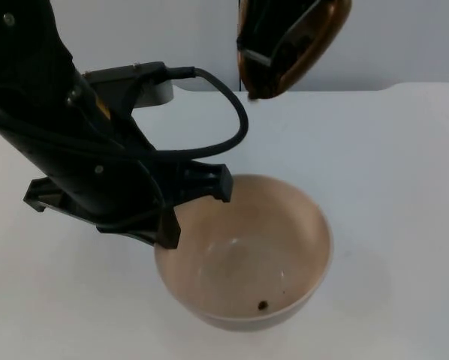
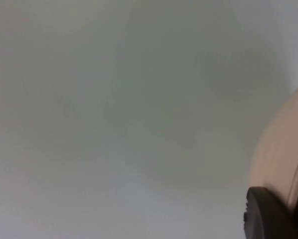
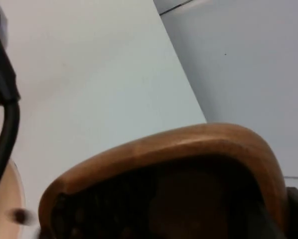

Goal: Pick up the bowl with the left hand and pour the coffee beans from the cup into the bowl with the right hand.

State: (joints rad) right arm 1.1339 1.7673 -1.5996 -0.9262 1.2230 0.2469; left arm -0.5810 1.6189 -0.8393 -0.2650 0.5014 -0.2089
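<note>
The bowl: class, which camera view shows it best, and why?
The top view: the whole bowl shows there, rim and inside, with one coffee bean in it. The left wrist view gives a strip of its outer wall, the right wrist view a sliver of rim.

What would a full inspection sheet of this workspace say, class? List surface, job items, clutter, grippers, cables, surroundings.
Surface: white table, bare around the bowl.
Job items: beige bowl, one coffee bean inside; brown wooden cup tilted above and behind the bowl, dark beans in it.
Clutter: nothing seen.
Grippers: left gripper holds the bowl's rim; right gripper holds the cup, one of its fingers beside the cup's rim.
Cables: robot's own, left out.
Surroundings: grey partition wall behind the table.
</note>
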